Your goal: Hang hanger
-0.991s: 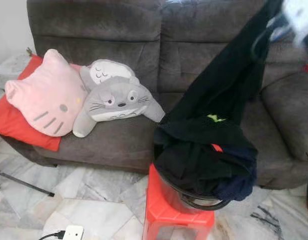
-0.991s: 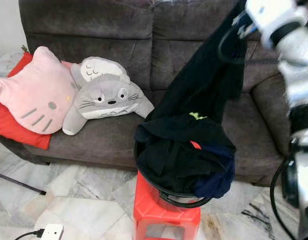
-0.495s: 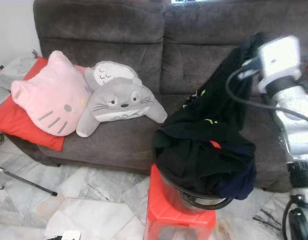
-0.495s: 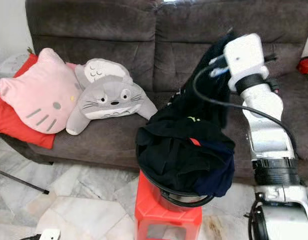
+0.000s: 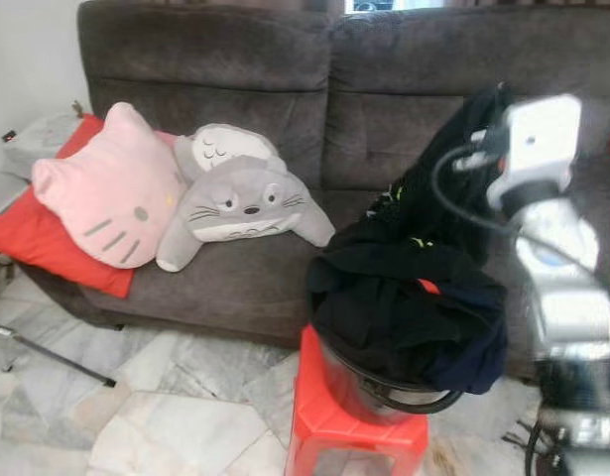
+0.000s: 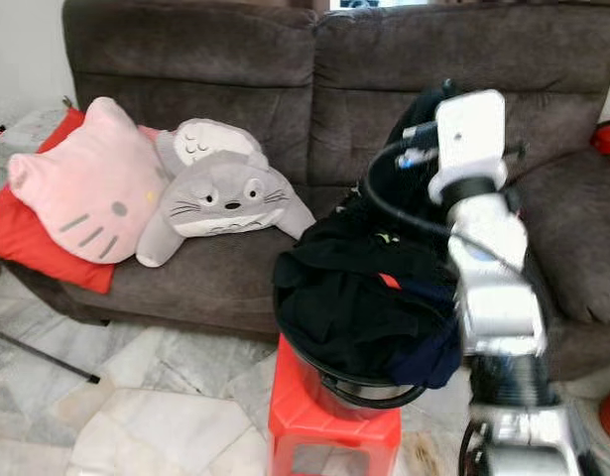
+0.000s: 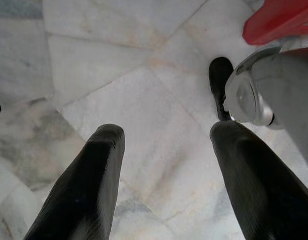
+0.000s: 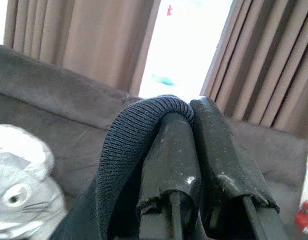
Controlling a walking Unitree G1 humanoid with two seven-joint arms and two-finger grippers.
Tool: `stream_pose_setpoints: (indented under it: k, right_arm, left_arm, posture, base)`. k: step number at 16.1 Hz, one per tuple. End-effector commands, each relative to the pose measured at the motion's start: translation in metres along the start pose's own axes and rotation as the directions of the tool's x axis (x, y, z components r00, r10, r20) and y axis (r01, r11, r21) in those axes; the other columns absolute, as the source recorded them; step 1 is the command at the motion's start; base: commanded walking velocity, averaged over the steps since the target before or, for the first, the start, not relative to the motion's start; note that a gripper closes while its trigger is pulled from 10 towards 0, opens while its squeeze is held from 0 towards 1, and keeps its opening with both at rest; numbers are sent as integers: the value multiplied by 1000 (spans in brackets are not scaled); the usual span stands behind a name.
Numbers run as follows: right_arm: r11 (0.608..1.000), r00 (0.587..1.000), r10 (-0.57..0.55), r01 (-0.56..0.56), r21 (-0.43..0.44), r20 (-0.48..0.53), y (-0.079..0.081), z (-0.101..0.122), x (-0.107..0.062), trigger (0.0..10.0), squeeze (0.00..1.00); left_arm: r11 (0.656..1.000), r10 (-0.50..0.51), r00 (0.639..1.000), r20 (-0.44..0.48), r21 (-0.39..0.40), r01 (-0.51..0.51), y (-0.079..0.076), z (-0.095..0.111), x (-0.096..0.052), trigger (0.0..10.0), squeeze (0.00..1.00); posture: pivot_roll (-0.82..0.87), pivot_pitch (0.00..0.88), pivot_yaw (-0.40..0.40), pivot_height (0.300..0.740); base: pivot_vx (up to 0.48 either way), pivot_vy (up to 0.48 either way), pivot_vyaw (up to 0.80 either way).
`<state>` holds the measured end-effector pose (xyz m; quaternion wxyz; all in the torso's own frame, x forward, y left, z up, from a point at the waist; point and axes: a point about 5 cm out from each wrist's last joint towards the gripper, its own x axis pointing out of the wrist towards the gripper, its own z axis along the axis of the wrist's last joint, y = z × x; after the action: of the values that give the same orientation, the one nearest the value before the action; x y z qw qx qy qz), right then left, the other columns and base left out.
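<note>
Lowered right claw (image 8: pixel 191 120), garment (image 8: pixel 123 150) pinched.

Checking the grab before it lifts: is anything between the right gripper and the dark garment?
No. The right gripper is shut on the dark garment; its ribbed edge drapes over one finger, nothing between.

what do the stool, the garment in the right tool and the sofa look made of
Stool: glossy red moulded plastic, probably.
Garment: dark ribbed knit, with fine ribs at its edge, pinched by the right tool.
Sofa: matte brown-grey fuzzy upholstery, maybe microfibre.
</note>
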<state>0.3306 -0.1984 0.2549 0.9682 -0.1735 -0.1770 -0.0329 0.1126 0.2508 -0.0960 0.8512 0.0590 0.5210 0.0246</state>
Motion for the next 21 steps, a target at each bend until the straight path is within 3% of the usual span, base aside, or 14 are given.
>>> stream_pose_setpoints:
  k: [1, 7, 9, 12, 21]
  right_arm:
    - [1000, 1000, -10, 10, 10, 4, 2, 2, -4, 0, 0]
    - [995, 997, -72, 73, 68, -24, 7, 1, -22, 0, 0]
    - [995, 998, -62, 64, 71, -32, 12, 1, -24, 0, 0]
    - [995, 997, -79, 81, 66, -25, 8, 4, -21, 0, 0]
    - [994, 997, -77, 80, 81, -31, 12, 5, -21, 0, 0]
  left_arm:
    - [1000, 9, 1000, -12, 3, -9, 2, -5, -1, 10000, 0]
    - [1000, 3, 1000, -28, 16, -3, 4, -10, -3, 10000, 0]
    - [1000, 5, 1000, -23, 10, -5, 5, -10, -3, 10000, 0]
    - [1000, 9, 1000, -24, 4, -9, 8, -11, -4, 10000, 0]
    - [1000, -7, 999, -35, -5, 7, -12, -18, -2, 10000, 0]
  posture:
    - [-108, 0, 24, 740]
    - [-111, 0, 33, 740]
    - [-106, 0, 30, 740]
    - [-106, 0, 28, 740]
    - [-109, 0, 27, 740]
  base:
    - [0, 0, 0]
    - [0, 0, 0]
    - [0, 0, 0]
    - [0, 0, 0]
    - [0, 0, 0]
